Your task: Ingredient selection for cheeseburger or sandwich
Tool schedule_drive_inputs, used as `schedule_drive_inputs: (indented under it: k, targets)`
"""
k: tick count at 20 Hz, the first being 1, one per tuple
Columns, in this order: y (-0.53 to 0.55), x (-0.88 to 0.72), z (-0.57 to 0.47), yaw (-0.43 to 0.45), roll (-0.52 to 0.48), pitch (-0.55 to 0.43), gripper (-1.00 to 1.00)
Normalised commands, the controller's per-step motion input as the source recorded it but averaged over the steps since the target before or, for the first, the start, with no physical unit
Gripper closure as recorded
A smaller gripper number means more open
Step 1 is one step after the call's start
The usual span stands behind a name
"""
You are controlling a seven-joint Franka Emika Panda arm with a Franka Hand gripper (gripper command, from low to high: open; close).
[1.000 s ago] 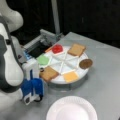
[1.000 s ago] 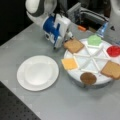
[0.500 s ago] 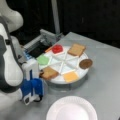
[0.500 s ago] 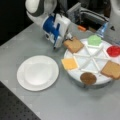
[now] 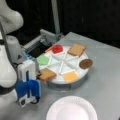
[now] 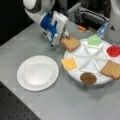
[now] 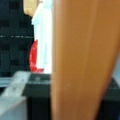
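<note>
In a front view we see the gripper (image 5: 38, 75) at the tray's (image 5: 58, 79) near-left edge, its blue-and-white body hanging just off the rim, and its tips meet the outer edge of a toast (image 5: 47, 74) that sits in the compartment there. The jaws are pressed onto the toast. Around the tray lie the green round (image 5: 43, 60), the red round (image 5: 57, 48), a second toast (image 5: 76, 49), the patty (image 5: 86, 63) and the cheese (image 5: 70, 76), each in its own compartment. The plate (image 5: 72, 110) at the desk's near edge carries no piece, so no sandwich is begun. In a front view from the other side, the gripper (image 6: 64, 35) leans over the tray's (image 6: 75, 74) top-left rim, at the toast (image 6: 70, 43), which looks tipped up on the rim side; the cheese (image 6: 69, 63), patty (image 6: 88, 78), green round (image 6: 94, 40), red round (image 6: 114, 50) and far toast (image 6: 112, 70) lie flat, and the plate (image 6: 22, 80) sits well apart to the left. Compared with half a second and a second ago, the jaws have closed on the toast and risen a little, and we judge the first pick is under way. In the wrist view, a broad brown slab, likely the toast (image 7: 85, 60), fills the frame close to the lens, with red round (image 7: 33, 58) and white tray behind.
</note>
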Motion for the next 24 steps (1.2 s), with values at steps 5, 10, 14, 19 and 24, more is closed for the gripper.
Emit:
schedule_drive_inputs:
  k: [5, 10, 14, 19, 24]
  targets:
    - [-0.31, 0.27, 0.16, 0.205, 0.092, 0.155, 1.00]
    - [-0.31, 0.34, 0.13, 0.233, 0.010, 0.169, 1.00]
    - [-0.36, 0.43, 0.18, 0.259, -0.084, 0.203, 1.00]
    - [-0.32, 0.40, 0.17, 0.299, -0.143, 0.203, 1.00]
    - [-0.19, 0.35, 0.04, 0.339, -0.245, 0.090, 1.00]
